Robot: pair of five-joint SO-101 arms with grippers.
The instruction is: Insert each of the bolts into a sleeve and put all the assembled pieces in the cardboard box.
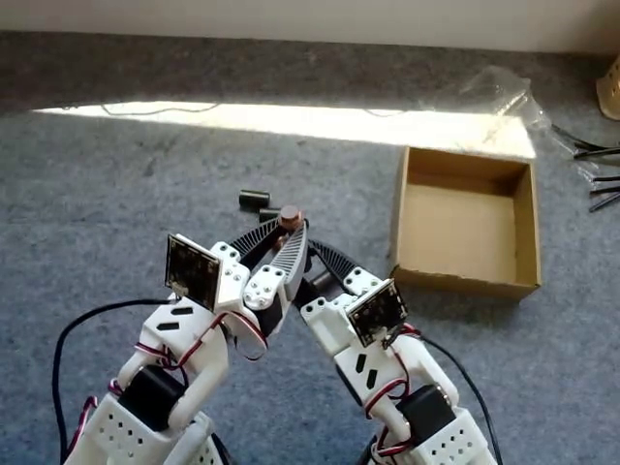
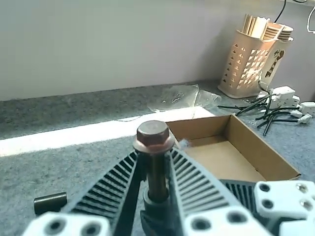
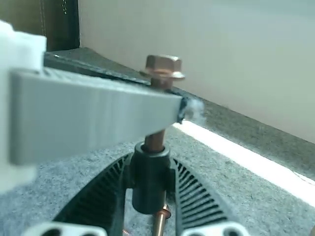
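My left gripper (image 2: 155, 160) is clamped on the shaft of the bolt (image 2: 153, 136). It holds the bolt upright with the hexagonal head standing just above my fingertips. Directly below, my right gripper (image 3: 150, 164) is closed around a dark sleeve (image 3: 149, 179), and the copper shaft goes down into the sleeve's top. A copper end shows under the sleeve, but I cannot tell whether it is this bolt's tip. My two grippers meet nose to nose over the middle of the grey carpet (image 1: 97, 242), so close that a finger of the left one crosses right in front of the right wrist camera. Just beyond them, toward the far edge, two loose sleeves (image 1: 255, 200) (image 1: 269, 213) lie on their sides, one close beside the bolt head and the other a little farther out. The cardboard box (image 1: 463, 282) sits on the carpet's right side with its top open. Its near-left corner is close to my right arm, with a narrow strip of carpet between. A wide stretch of carpet runs off on my left side. A sunlit band (image 1: 242, 118) crosses the carpet toward the far edge. Past the box's far corner lie a crumpled plastic bag (image 1: 494, 89) and black cables (image 1: 596, 179) at the right edge.
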